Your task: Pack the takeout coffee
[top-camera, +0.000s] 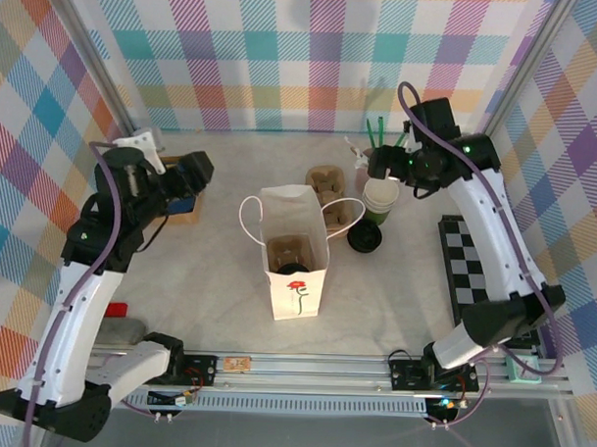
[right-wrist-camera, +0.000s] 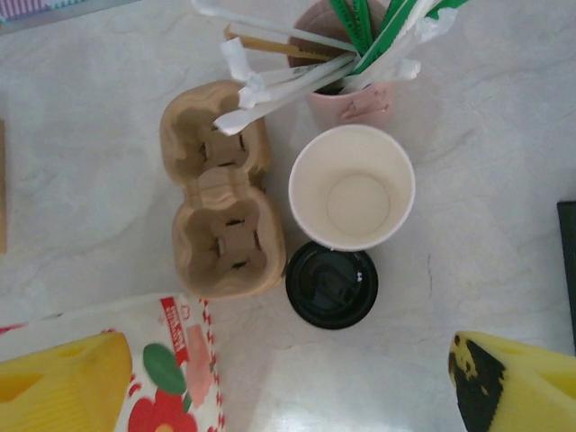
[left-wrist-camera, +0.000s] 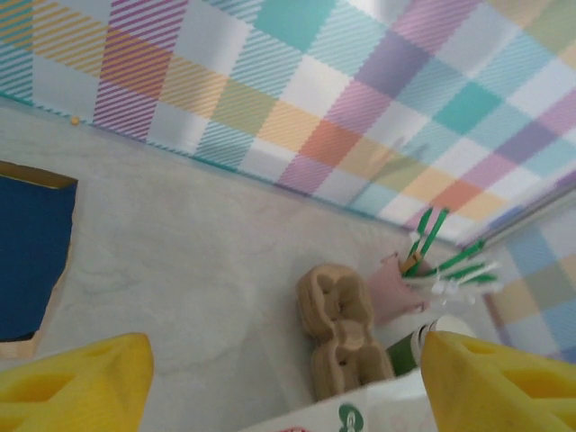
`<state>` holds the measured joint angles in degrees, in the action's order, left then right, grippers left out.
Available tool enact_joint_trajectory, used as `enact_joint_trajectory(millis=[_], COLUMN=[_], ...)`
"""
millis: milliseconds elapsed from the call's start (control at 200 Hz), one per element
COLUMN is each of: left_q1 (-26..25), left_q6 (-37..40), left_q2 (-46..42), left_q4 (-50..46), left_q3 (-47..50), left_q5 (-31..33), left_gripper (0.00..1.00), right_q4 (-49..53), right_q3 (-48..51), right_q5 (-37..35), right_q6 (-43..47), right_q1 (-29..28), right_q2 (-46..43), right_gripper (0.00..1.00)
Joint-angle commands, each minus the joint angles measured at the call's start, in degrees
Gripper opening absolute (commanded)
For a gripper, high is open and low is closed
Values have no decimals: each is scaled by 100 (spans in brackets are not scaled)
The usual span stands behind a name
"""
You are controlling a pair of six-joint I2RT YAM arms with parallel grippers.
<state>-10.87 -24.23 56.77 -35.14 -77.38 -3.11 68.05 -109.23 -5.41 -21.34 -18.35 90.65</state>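
Standing upright at mid-table, the white paper bag [top-camera: 298,294] has its mouth open and its red flower print facing the arm bases. Inside the mouth: a brown cardboard insert [top-camera: 283,250], and at its near edge the round black lid of the takeout coffee [top-camera: 295,270]. The cup body is hidden by the bag walls, so I cannot tell how it is seated. Left gripper [left-wrist-camera: 283,369]: yellow fingers [left-wrist-camera: 81,378] at opposite lower corners of the wrist view, spread wide, nothing between them; it hangs above the table [top-camera: 208,279] to the left of the bag, aimed toward the back wall. Right gripper [right-wrist-camera: 292,360]: jaws likewise spread, nothing held, poised over the items to the right of the bag. Below it, a two-pocket cardboard carrier [right-wrist-camera: 220,193] lies flat. Just beside the carrier stands a stack of lidless cups [right-wrist-camera: 351,184], cream inside. A loose black lid [right-wrist-camera: 331,283] lies on the table at the near side of the stack, touching or nearly touching it. A pink holder [right-wrist-camera: 351,99] with green and paper-wrapped sticks stands behind the stack. A blue object [left-wrist-camera: 27,252] sits at the left edge of the left wrist view. A black-and-white checkered mat [top-camera: 474,259] lies along the table's right side.
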Motion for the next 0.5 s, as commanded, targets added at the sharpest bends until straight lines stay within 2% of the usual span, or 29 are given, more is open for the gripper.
enact_joint_trajectory(millis=[0,60,255,455,495], left_q1=[738,933,947,955,953], left_q6=[-572,-675,-580,-457,-422], left_q2=[248,332,466,459,464], left_q4=[541,688,713,672,631], left_q3=[328,563,1202,1583,1603], left_q5=[-1397,-1620,-1439,-1303,-1267], left_gripper=[74,72,70,70,70], right_q4=[-286,-271,-63,-56,-2], right_q3=[-392,-633,-1479,-1955,-2087], right_q5=[365,351,416,501,477], right_q6=[269,336,420,388,373], right_q1=[174,197,211,211,209], right_q2=[478,793,1825,2508,2635], right_gripper=[88,84,69,66,62])
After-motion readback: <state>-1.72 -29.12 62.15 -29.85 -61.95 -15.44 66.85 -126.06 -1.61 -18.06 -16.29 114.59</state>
